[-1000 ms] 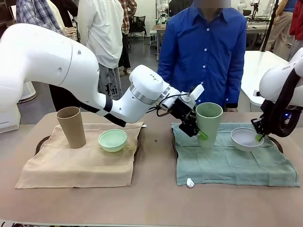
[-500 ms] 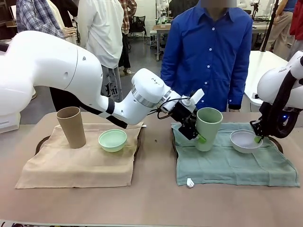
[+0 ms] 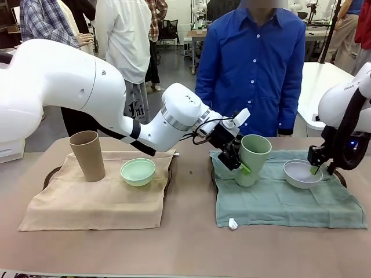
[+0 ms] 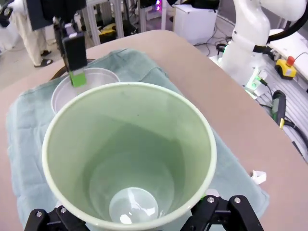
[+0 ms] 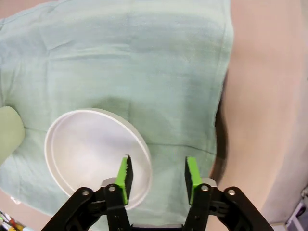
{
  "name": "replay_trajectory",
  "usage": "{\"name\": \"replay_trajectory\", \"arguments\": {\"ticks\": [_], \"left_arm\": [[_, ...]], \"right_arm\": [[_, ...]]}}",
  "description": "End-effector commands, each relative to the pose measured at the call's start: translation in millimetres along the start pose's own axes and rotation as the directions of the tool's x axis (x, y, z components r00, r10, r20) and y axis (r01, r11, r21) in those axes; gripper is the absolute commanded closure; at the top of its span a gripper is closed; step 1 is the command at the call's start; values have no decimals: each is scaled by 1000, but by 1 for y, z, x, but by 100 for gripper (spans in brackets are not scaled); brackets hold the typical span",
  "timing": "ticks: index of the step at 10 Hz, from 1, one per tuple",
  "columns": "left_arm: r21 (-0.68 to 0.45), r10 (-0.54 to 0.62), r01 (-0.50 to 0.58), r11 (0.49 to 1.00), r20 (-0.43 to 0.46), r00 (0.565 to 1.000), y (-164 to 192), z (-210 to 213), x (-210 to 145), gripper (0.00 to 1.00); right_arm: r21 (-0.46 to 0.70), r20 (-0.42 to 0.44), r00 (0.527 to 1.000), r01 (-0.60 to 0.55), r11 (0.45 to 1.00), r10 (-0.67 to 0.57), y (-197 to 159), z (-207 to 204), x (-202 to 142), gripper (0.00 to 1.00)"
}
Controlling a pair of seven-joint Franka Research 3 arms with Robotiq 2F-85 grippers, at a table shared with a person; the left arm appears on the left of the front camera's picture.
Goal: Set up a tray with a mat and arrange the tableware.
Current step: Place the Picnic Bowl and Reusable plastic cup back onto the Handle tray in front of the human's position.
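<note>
While the left gripper [image 3: 236,157] flanks the tall pale green tapered cup [image 3: 249,160], the cup leans on the green cloth mat [image 3: 278,202] with its rim tipped toward the right arm; the fingers sit either side of it well above its base, jaws spread wide, contact not discernible. Right gripper [image 5: 157,174] hovers at the right rim of the small white round bowl [image 5: 91,156], green pads [image 5: 124,173] parted, nothing pinched between them. On the tan cloth mat [image 3: 93,202] at the left, the tall tan tapered cup [image 3: 88,155] stands beside the mint-green round bowl [image 3: 138,171], apart. Person in blue shirt [image 3: 252,63] stands at far side
</note>
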State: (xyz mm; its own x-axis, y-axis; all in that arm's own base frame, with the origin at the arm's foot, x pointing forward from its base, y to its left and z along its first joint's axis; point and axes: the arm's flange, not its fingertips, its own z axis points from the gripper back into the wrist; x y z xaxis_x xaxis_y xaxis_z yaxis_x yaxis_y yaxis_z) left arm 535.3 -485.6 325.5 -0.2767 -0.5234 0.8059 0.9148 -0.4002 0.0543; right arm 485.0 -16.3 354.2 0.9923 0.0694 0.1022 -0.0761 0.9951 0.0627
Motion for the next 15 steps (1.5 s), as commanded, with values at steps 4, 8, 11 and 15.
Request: {"name": "replay_trajectory", "arguments": {"ticks": [4,8,11,15], "left_arm": [[6,205,-205,979,-85,975,-6,27,-12,0],[69,390,-385,920,-246,887,-25,54,-10,0],[211,572,-536,818,-408,712,-65,107,24,0],[545,857,-663,512,-375,354,-109,177,80,0]], "right_arm": [[-110,-18,999,27,994,-29,-14,50,-50,0],[-118,4,1000,-2,993,2,-14,89,-88,0],[-62,19,1000,-18,998,20,-10,123,-110,0],[-69,89,995,38,997,-32,7,173,-137,0]]}}
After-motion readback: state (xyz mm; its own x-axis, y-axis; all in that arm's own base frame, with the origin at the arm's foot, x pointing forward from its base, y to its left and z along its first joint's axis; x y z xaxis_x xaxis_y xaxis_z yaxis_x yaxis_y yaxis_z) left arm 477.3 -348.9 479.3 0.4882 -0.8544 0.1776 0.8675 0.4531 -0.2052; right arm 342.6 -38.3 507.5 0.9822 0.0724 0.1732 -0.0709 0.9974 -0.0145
